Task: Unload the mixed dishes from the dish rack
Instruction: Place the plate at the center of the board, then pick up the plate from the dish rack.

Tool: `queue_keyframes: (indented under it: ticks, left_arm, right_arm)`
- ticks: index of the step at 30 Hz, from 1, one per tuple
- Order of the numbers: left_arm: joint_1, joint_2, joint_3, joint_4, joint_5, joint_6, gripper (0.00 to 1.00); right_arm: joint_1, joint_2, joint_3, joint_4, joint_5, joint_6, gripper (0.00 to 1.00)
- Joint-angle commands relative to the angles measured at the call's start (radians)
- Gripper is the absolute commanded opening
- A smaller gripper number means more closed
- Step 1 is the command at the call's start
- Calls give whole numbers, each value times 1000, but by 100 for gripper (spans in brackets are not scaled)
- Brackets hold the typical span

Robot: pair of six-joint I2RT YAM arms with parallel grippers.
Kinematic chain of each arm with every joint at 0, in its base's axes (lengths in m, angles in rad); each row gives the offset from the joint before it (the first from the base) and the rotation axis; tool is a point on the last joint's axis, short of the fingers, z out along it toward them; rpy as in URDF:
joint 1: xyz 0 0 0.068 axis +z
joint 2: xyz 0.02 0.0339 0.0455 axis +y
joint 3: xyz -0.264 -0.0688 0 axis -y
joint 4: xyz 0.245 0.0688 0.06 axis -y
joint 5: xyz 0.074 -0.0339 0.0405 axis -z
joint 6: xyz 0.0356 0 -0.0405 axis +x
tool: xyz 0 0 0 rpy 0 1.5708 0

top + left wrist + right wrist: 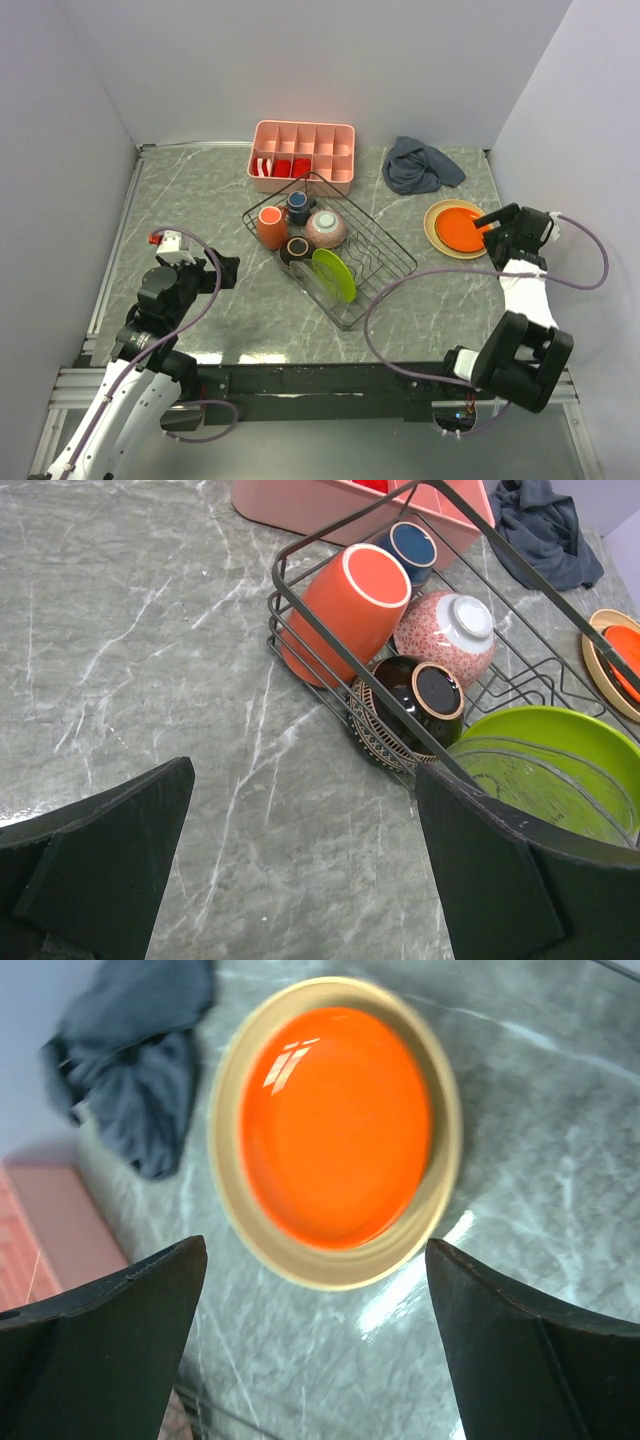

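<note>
Rack: dish rack (380, 255) at mid-table holds the orange mug (345, 610), dark-blue cup (410, 548), pinkish speckled bowl (445, 635), dark-brown bowl (405, 710) and lime green plate (555, 755).
Right of rack: orange-red plate (335, 1125) sits in the tan plate (222, 1150) on the table.
My right gripper (315, 1248): jaws spread, empty, over those plates.
My left gripper (305, 770): jaws spread, empty, left of the rack.
Pink tray (303, 125): far side, red-white items (272, 167) in its left compartments.

The left arm (160, 295) has fat, round black joints and a long white tube near its base. A thin purple-grey cable (215, 280) loops along it. A tiny red and white part (163, 238) sits near its tip. The right arm (525, 290) has black joints, a white middle and its own purple cable (372, 310). The jaws are flat, dull black wedges.
</note>
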Motion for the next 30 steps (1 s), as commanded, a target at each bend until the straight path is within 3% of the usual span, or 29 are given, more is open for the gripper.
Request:
queue_keyframes:
  ticks: [1,15,22,30]
  left_arm:
    - [0,4,42,49,36,18,100]
    - [-3,26,41,55,49,15,99]
    - [-7,23,41,55,48,15,100]
    - [-7,17,41,51,42,15,99]
  right_arm:
    - [67,-101,54,-44,35,-81,99]
    - [644,-295,97,-164,141,-288,100]
    - [903,-249,169,-222,165,-319,99]
    - [1153,-117,310,-348,300,-383,93]
